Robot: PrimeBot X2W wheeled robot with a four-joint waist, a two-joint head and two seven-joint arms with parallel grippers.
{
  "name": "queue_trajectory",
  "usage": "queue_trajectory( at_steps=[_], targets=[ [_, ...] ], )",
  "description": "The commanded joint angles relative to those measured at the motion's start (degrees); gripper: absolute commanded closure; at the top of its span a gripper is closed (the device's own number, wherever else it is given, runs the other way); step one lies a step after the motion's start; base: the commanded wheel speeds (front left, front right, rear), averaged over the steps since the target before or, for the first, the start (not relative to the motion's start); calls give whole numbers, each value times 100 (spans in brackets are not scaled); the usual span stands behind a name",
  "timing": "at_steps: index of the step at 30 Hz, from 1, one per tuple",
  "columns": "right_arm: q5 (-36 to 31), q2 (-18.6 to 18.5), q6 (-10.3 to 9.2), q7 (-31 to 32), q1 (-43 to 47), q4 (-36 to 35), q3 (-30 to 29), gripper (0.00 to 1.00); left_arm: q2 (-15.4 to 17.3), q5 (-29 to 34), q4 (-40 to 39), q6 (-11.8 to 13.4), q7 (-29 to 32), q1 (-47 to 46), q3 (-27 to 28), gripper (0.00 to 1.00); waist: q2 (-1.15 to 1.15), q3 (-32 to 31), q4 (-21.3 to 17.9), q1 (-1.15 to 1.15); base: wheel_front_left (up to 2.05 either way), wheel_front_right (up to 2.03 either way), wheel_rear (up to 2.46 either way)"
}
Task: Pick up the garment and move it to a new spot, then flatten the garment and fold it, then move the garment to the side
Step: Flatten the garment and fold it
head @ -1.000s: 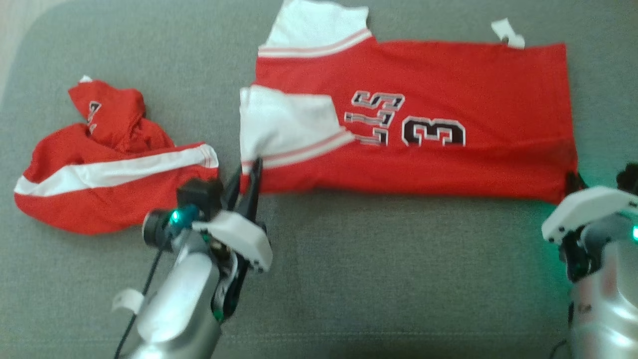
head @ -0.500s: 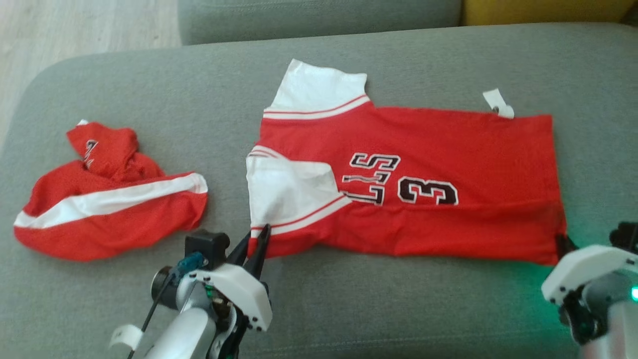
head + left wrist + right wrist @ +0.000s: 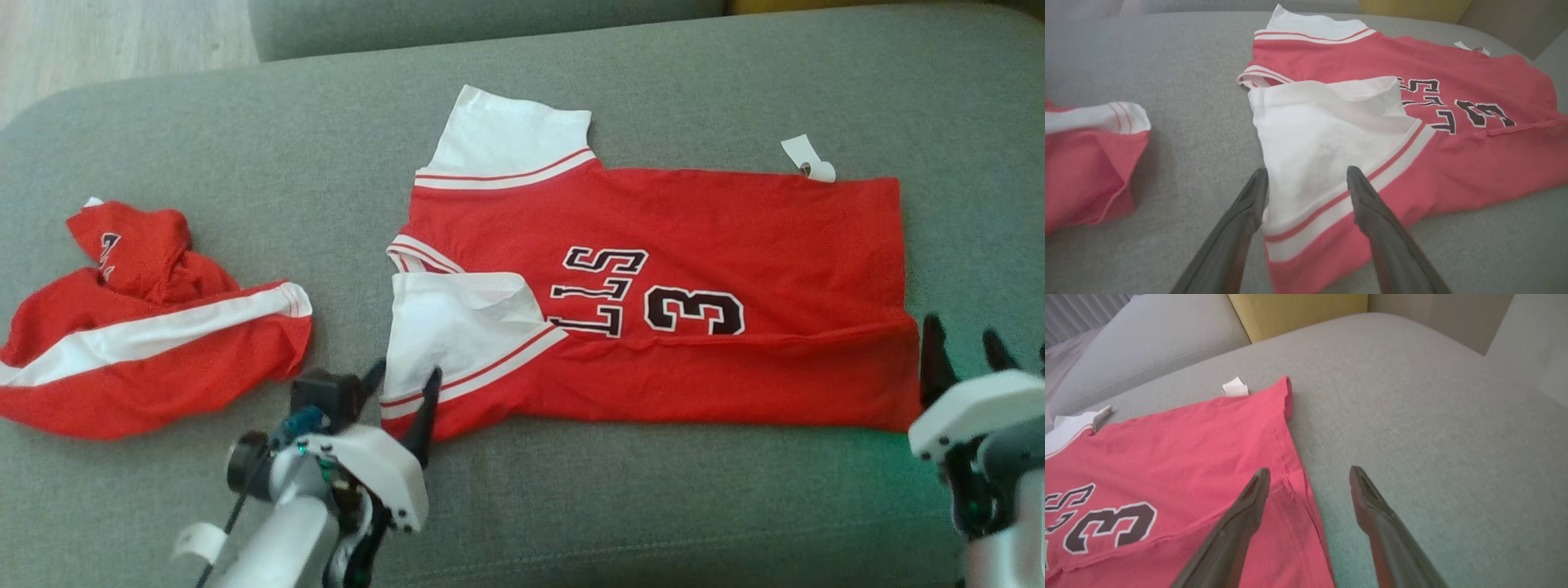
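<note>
Jersey [image 3: 653, 302] is my landmark: red, with white sleeves, black lettering and a 3, it lies spread flat on the grey cushion [image 3: 245, 163]. Its long near edge is folded up over its body. The nearer white sleeve [image 3: 1323, 130] is folded in onto the red chest, just beside the lettering. The farther sleeve [image 3: 510, 135] sticks out past the jersey's far left corner. A small white tag [image 3: 808, 159] pokes out from the jersey's far edge, near its right end.

My left gripper [image 3: 404, 384] is at the jersey's near left corner, fingers spread and pinching nothing. In my left wrist view this gripper [image 3: 1306, 175] straddles the folded sleeve. One finger is over the cushion just beside the sleeve's edge, the other over the red and white stripes. I cannot tell whether either tip touches the cloth.

My right gripper [image 3: 963, 335] is at the jersey's near right corner, also spread and empty. In my right wrist view this gripper [image 3: 1309, 473] has one finger above the jersey's red side hem and the other over bare cushion just off that hem.

A second red garment [image 3: 147, 343] with a white stripe lies crumpled well apart from the jersey, off its left end.
</note>
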Motion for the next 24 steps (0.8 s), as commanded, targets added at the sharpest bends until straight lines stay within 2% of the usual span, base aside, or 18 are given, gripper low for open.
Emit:
queue_trajectory(
  at_steps=[1,6,11,14,15,18,21,24],
  targets=[
    [-53,-49,-4,-241,-303,-303,205,0,157,62,-199,68,-181,-410,251,0,0,43,-15,0,0,0,0],
    [-86,-49,-4,-602,-441,-479,338,0,280,101,-394,87,-384,-673,382,0,0,141,-79,0,0,0,0],
    [-124,-49,-4,-919,-760,-692,657,0,574,206,-626,-120,-204,-1409,437,0,0,389,-257,0,0,0,0],
    [-107,-49,-4,-1017,-1039,-826,895,0,740,200,-615,-412,157,-2088,427,0,0,643,-398,0,0,0,0],
    [-106,-49,-4,-1045,-1253,-909,1071,0,859,187,-461,-664,462,-2597,387,0,0,841,-508,0,0,0,0],
    [-103,-49,-4,-1077,-1604,-1029,1346,0,1025,139,-36,-938,955,-3379,268,0,0,1165,-701,0,0,0,0],
    [-65,-49,-4,-1108,-1937,-1135,1591,0,1137,-66,474,-1073,1378,-4072,97,0,0,1469,-910,0,0,0,0],
    [-6,-49,-4,-1132,-2207,-1222,1781,0,1310,-264,884,-1104,1686,-4629,-284,0,0,1727,-1117,0,0,0,0]
  ],
)
